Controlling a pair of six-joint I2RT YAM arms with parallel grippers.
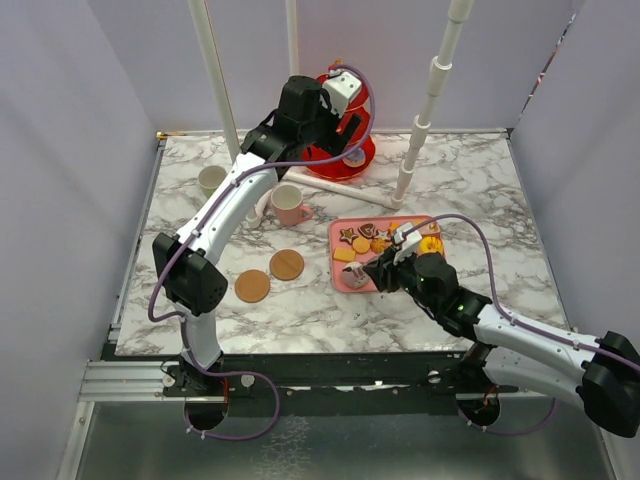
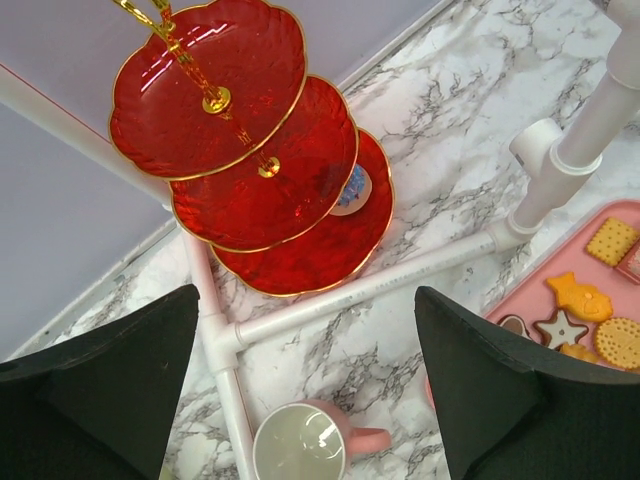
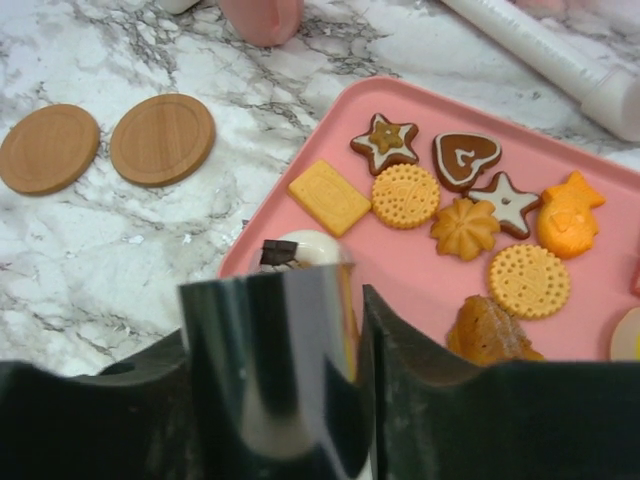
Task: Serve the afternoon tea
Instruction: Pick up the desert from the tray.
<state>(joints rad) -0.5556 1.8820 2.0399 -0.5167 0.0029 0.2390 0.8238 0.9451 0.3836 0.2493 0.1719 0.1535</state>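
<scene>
The red see-through stand (image 2: 250,150) has three gold-rimmed tiers. Two brown coasters (image 3: 162,139), two mugs (image 1: 290,204) on the desk (image 1: 500,200). Left pincer (image 2: 305,295) released; right pincer (image 3: 275,320) closing over the pink tray.

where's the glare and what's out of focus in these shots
Right wrist: glare streaks on the pincer, near fingers soft, cookies sharp. Left wrist: dark fingers blurred, red stand crisp, a highlight inside the pink mug. Top external: even light, faint shadows.
</scene>
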